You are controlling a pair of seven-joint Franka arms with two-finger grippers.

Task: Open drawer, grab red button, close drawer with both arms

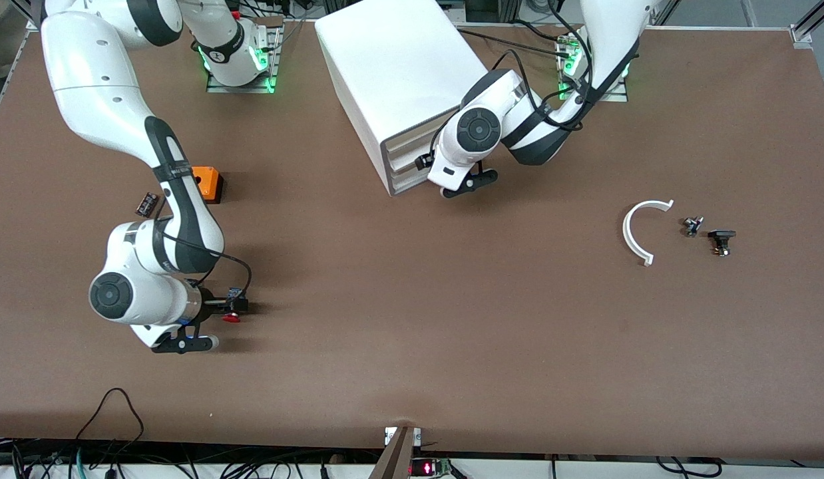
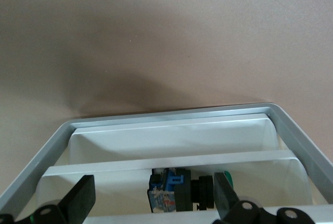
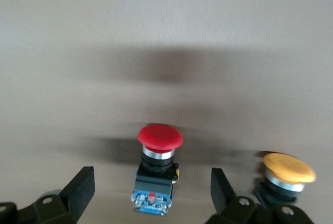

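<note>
Right hand [image 1: 233, 311] released, fingers astride red button [image 3: 156, 168] lying on tabletop [image 1: 412, 332]. Left hand [image 2: 152, 203] spread at cabinet [image 1: 399, 86] front. Next: probably draw both arms back.

Glossy red button [image 3: 159, 136], matt table [image 1: 452, 319]

Brown table [image 1: 452, 319]; cables [image 1: 119, 459] strewn along its near edge.
</note>
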